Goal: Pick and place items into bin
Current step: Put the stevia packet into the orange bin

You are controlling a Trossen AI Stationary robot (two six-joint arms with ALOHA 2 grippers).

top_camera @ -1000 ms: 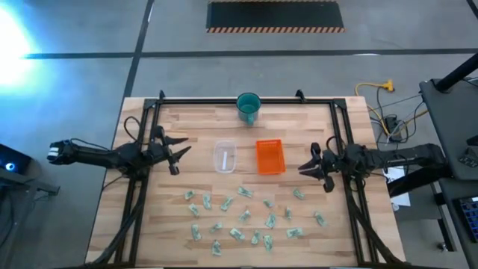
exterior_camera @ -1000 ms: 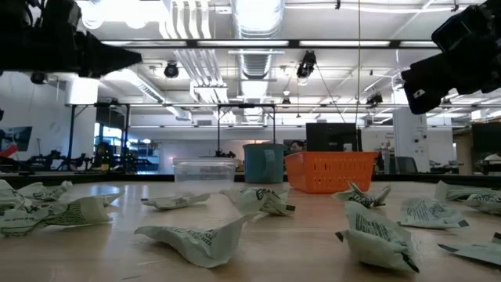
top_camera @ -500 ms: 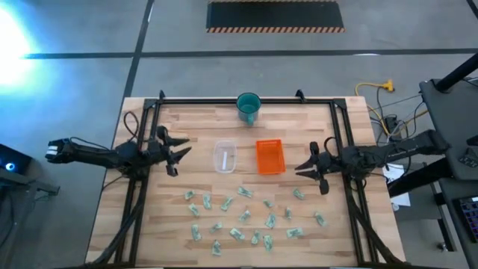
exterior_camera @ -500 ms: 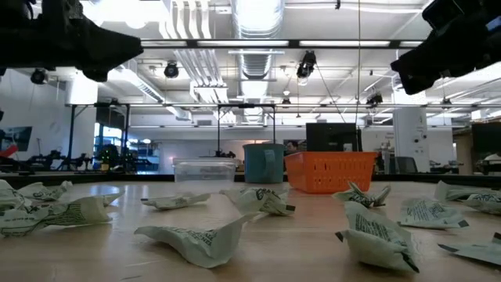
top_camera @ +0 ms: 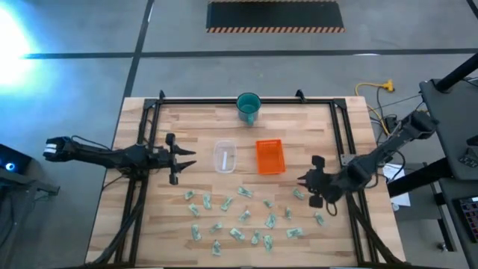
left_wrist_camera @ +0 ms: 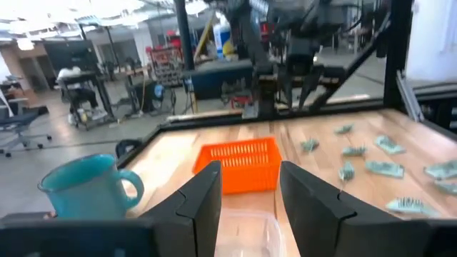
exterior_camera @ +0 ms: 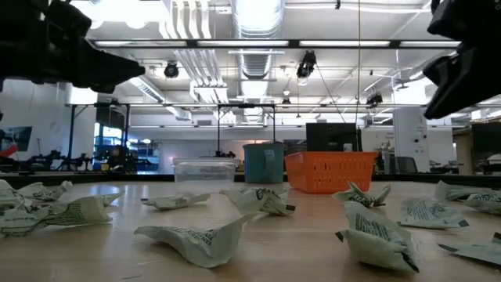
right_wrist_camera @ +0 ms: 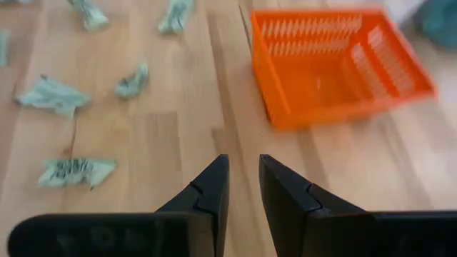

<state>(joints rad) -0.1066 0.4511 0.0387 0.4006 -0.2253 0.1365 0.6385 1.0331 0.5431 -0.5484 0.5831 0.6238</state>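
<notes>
Scattered items [top_camera: 243, 217]: about twenty small crumpled pale green-and-white packets, spread over the near half of the wooden table [top_camera: 157, 224]. Dark print shows on several in the low view [exterior_camera: 374, 229]; the writing cannot be read.

Right gripper [top_camera: 307, 183]: near the right edge of the scatter, just beside the nearest packets, pointing toward the table's middle. Fingers [right_wrist_camera: 207, 193] stand a narrow gap apart, holding nothing.

Left gripper [top_camera: 187, 158]: at the table's left side, level with the containers, pointing inward. Fingers [left_wrist_camera: 203, 196] spread apart, empty.

Orange basket [top_camera: 270, 157]: ribbed plastic, mid-table, behind the scatter, empty as far as can be seen.

Clear plastic container [top_camera: 225, 157]: just left of the orange basket, apart from it.

Teal cup [top_camera: 249, 107]: at the far edge of the table, behind both containers.

Beyond the table: grey floor, a black mat [top_camera: 275, 16] with striped border.
</notes>
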